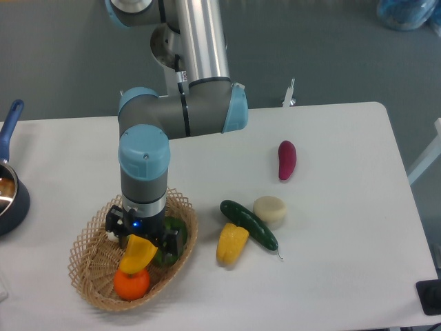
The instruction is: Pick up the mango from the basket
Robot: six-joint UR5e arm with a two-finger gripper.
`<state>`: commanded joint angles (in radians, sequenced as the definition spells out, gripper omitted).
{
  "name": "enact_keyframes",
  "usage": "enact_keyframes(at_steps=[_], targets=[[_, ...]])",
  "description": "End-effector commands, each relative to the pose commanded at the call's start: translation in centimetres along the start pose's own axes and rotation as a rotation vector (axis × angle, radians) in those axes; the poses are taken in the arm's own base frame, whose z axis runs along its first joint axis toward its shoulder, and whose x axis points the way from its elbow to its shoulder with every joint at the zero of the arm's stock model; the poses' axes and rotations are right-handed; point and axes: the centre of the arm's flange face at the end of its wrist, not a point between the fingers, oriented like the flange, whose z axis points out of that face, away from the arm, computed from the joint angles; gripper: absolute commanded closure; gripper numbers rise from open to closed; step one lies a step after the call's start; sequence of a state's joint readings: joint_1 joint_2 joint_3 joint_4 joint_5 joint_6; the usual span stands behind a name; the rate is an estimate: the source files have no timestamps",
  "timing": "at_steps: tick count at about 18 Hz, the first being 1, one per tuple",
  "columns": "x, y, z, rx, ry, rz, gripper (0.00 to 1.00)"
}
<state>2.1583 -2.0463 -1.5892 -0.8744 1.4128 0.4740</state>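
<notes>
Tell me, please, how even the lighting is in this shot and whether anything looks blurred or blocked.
Fixed camera: soft, even light on the white table, with only faint shadows beside the dark green cucumber and purple eggplant; no strong glare; focus is sharp throughout; the arm's tool hides the upper part of the smooth yellow mango in the woven wicker basket.

Mango (138,254): your yellow fruit — smooth, tilted, upper end hidden, lying in the basket.
Basket (86,274): tan wicker oval — front-left worktop.

Lab: robot arm (182,117), white table (331,276), toy produce.
</notes>
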Motion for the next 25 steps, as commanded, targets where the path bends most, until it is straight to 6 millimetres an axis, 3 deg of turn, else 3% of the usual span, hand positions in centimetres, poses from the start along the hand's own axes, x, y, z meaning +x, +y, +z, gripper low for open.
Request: enact_keyframes(at_steps=[25], targets=[[1.1,0.1,3.1,-0.046,0.024,0.015,0.0]])
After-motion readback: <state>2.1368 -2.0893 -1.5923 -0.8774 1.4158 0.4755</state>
